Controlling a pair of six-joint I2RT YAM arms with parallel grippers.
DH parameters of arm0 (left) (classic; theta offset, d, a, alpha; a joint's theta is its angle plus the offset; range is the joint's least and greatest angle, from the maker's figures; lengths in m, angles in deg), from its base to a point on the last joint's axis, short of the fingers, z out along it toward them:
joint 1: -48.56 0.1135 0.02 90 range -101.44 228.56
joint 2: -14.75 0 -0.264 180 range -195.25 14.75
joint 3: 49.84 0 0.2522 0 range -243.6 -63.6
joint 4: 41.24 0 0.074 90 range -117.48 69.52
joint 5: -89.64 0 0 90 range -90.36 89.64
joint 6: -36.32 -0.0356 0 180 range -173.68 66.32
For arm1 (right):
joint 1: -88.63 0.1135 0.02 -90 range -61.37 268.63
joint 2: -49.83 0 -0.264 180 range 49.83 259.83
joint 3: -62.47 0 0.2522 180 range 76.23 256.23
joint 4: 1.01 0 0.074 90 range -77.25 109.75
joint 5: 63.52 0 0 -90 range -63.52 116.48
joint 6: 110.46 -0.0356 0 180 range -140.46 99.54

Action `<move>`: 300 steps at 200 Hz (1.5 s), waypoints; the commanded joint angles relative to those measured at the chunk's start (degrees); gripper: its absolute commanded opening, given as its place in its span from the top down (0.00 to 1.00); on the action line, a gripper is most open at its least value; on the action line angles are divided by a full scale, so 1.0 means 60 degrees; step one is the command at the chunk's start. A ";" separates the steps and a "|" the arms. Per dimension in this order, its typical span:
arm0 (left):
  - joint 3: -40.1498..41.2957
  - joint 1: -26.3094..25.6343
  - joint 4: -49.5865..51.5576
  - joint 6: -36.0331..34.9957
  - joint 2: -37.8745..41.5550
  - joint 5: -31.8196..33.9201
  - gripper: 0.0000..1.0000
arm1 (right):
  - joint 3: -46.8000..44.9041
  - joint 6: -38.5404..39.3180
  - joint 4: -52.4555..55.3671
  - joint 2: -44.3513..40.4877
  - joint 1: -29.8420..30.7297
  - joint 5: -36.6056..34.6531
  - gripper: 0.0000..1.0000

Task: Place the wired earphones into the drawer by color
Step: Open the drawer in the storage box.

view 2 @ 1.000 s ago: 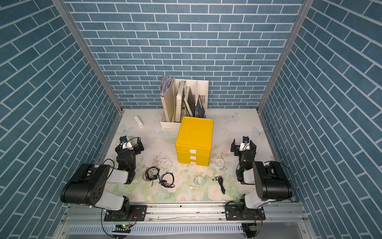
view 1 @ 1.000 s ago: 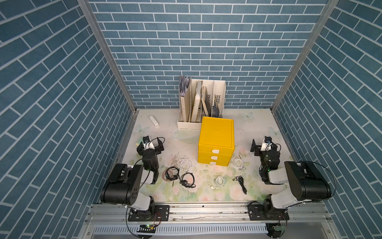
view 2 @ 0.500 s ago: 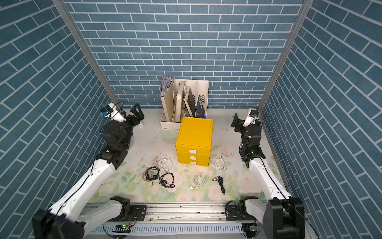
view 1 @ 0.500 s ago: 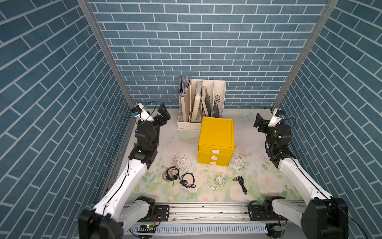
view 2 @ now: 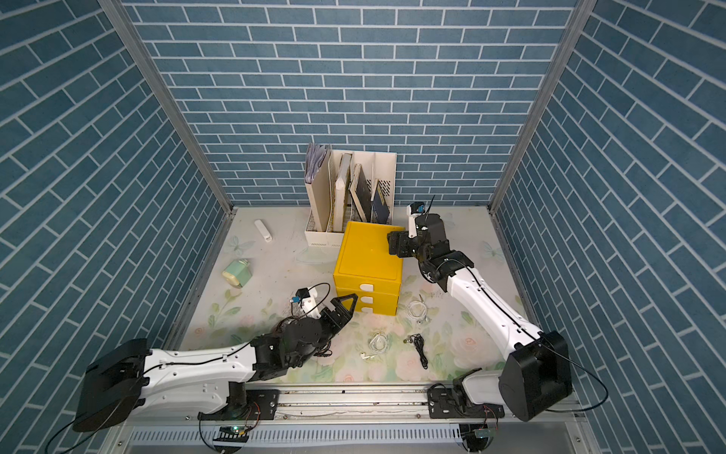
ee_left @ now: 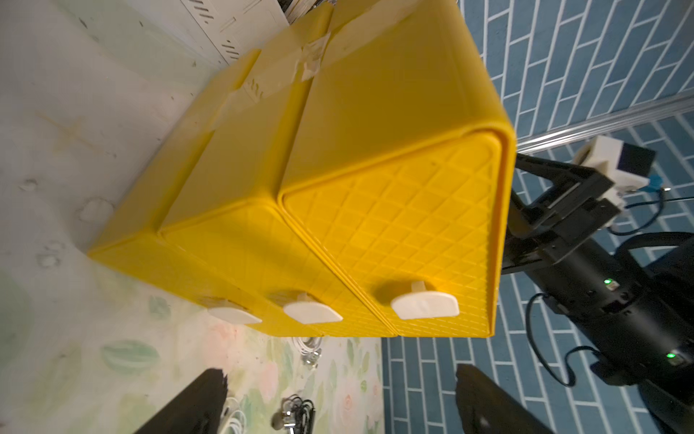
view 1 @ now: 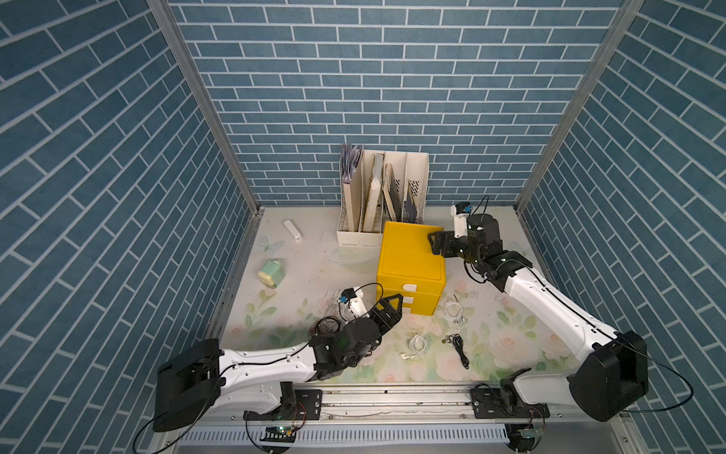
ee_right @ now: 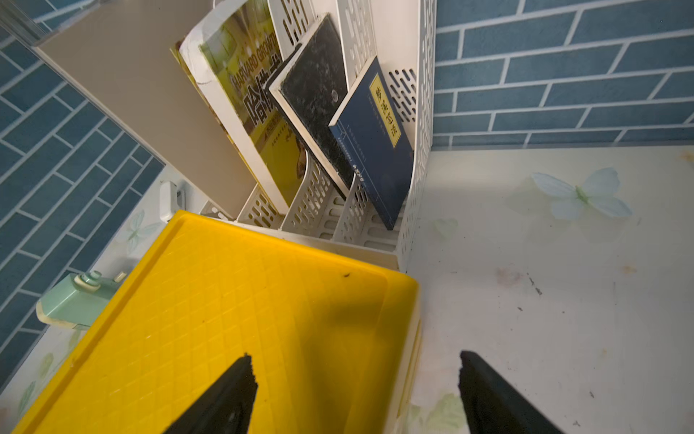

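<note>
Wired earphones (view 2: 378, 341), thin cable coils: all you can see lie loose on the floral-print desk (view 1: 314, 251), in front of the yellow plastic three-drawer unit (view 1: 410, 255). Take the unit as clock centre, 12 toward the back wall.

- One white coil (view 1: 451, 310) sits at 4–5 o'clock, just beside the unit's front corner.
- A second white coil (view 1: 418, 342) sits at 6 o'clock.
- A black set (view 1: 457, 348) sits at 5 o'clock, near the second white coil but apart from it.
- Thin black loops (view 1: 327, 324) sit at 8 o'clock, mostly covered by your left arm.
- The white-handled drawers (ee_left: 375, 233) all look pushed in, seen from the left wrist.

Your left hand (view 1: 393, 308) is at 7 o'clock with fingers apart and empty. Its tips are right at the drawer fronts; cannot tell if they touch.

Your right hand (view 1: 436, 243) is at the unit's 2 o'clock top corner, fingers apart. The right wrist view shows one finger (ee_right: 225, 402) over the yellow top and the other over bare desk, with the unit's edge between them. Cannot tell if it touches.

- A white perforated file rack with books (view 1: 383, 204) stands at 12 o'clock, just behind the unit.
- A mint-green boxy item (view 1: 271, 273) lies at 9 o'clock, well apart.
- A small white stick-shaped item (view 1: 292, 230) lies at 10 o'clock.
</note>
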 commanded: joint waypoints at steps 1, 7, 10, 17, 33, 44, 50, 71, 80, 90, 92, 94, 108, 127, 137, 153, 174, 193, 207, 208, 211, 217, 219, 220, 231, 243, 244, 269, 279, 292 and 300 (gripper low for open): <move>0.0370 -0.0263 -0.2466 0.1085 -0.0401 0.0867 0.00 | 0.0378 -0.0154 0.0577 0.0161 0.0141 0.0069 0.16; 0.0379 -0.0321 -0.2711 0.1087 -0.0542 0.0903 0.00 | 0.0349 -0.0151 0.0568 0.0200 0.0164 0.0049 0.16; 0.0373 -0.0338 -0.2835 0.1059 -0.0588 0.0921 0.00 | 0.0335 -0.0151 0.0568 0.0216 0.0188 0.0037 0.16; 0.0325 -0.0368 -0.3084 0.1009 -0.0746 0.0894 0.00 | 0.0295 -0.0151 0.0567 0.0249 0.0211 -0.0012 0.16; 0.0203 -0.0379 -0.3716 0.0980 -0.1163 0.0674 0.01 | 0.0228 -0.0151 0.0585 0.0361 0.0248 -0.0119 0.19; 0.0104 -0.0372 -0.4046 0.0973 -0.1447 0.0580 0.04 | 0.0221 -0.0136 0.0591 0.0431 0.0267 -0.0145 0.21; 0.0028 -0.0387 -0.4139 0.0938 -0.1573 0.0579 0.06 | 0.0217 -0.0129 0.0607 0.0467 0.0301 -0.0200 0.21; -0.0215 -0.0381 -0.4385 0.0722 -0.1885 0.0662 0.15 | 0.0221 -0.0041 0.0568 0.0510 0.0421 -0.0289 0.22; -0.0384 -0.0358 -0.4275 0.0620 -0.1960 0.0675 0.16 | 0.0224 -0.0023 0.0579 0.0530 0.0466 -0.0374 0.22; -0.0557 -0.0314 -0.4119 0.0589 -0.2026 0.0759 0.18 | 0.0213 -0.0019 0.0607 0.0559 0.0485 -0.0441 0.23; -0.0575 -0.0306 -0.4144 0.0570 -0.2050 0.0749 0.19 | 0.0213 -0.0023 0.0606 0.0553 0.0482 -0.0454 0.23; -0.0590 -0.0279 -0.4168 0.0558 -0.2067 0.0739 0.19 | 0.0213 -0.0020 0.0610 0.0563 0.0503 -0.0457 0.23; -0.0658 -0.0068 -0.4576 0.0442 -0.2217 0.0512 0.22 | 0.0206 -0.0040 0.0636 0.0604 0.0528 -0.0486 0.23; -0.1113 0.0087 -0.4021 0.0255 -0.2300 0.0382 0.24 | 0.0113 -0.0092 0.0539 0.0619 0.0569 -0.0563 0.23; -0.1272 0.0111 -0.3838 0.0129 -0.2379 0.0313 0.24 | 0.0096 -0.0093 0.0515 0.0632 0.0576 -0.0607 0.23; -0.1300 0.0178 -0.3775 0.0138 -0.2517 0.0235 0.25 | 0.0161 -0.0092 0.0530 0.0671 0.0591 -0.0650 0.24; -0.1257 0.0263 -0.3658 0.0254 -0.2735 0.0127 0.25 | 0.0240 -0.0090 0.0544 0.0707 0.0588 -0.0670 0.24; -0.1203 0.0425 -0.3964 0.0358 -0.2956 -0.0067 0.26 | 0.0164 -0.0149 0.0399 0.0707 0.0597 -0.0648 0.24; -0.1342 0.0499 -0.3856 0.0283 -0.3067 -0.0164 0.27 | 0.0111 -0.0151 0.0368 0.0725 0.0589 -0.0649 0.24; -0.1350 0.0496 -0.3843 0.0277 -0.3059 -0.0168 0.27 | 0.0118 -0.0151 0.0370 0.0738 0.0586 -0.0656 0.24; -0.1381 0.0500 -0.3791 0.0233 -0.3089 -0.0172 0.27 | 0.0112 -0.0151 0.0392 0.0750 0.0589 -0.0663 0.24; -0.1422 0.0518 -0.3744 0.0193 -0.3123 -0.0165 0.27 | 0.0111 -0.0151 0.0406 0.0776 0.0592 -0.0663 0.24; -0.1435 0.0509 -0.3735 0.0178 -0.3137 -0.0160 0.27 | 0.0111 -0.0143 0.0402 0.0780 0.0589 -0.0663 0.24; -0.1440 0.0508 -0.3739 0.0166 -0.3138 -0.0159 0.27 | 0.0111 -0.0140 0.0409 0.0773 0.0586 -0.0663 0.24; -0.1446 0.0535 -0.3683 0.0162 -0.3162 -0.0130 0.27 | 0.0089 -0.0122 0.0420 0.0795 0.0590 -0.0707 0.24; -0.1471 0.0616 -0.3553 0.0125 -0.3149 -0.0045 0.27 | 0.0068 -0.0107 0.0436 0.0785 0.0597 -0.0745 0.24; -0.1465 0.0628 -0.3545 0.0125 -0.3165 -0.0035 0.27 | 0.0067 -0.0099 0.0441 0.0783 0.0590 -0.0741 0.24; -0.1468 0.0785 -0.3688 0.0047 -0.3210 0.0028 0.33 | 0.0015 -0.0078 0.0434 0.0770 0.0585 -0.0744 0.26; -0.1592 0.0812 -0.3604 -0.0044 -0.3220 0.0044 0.36 | -0.0006 -0.0063 0.0437 0.0794 0.0593 -0.0734 0.27; -0.1778 0.0815 -0.3573 -0.0206 -0.3282 -0.0014 0.39 | -0.0020 -0.0054 0.0434 0.0802 0.0586 -0.0726 0.28; -0.1894 0.0816 -0.3567 -0.0295 -0.3347 -0.0076 0.39 | -0.0032 -0.0034 0.0445 0.0822 0.0583 -0.0699 0.30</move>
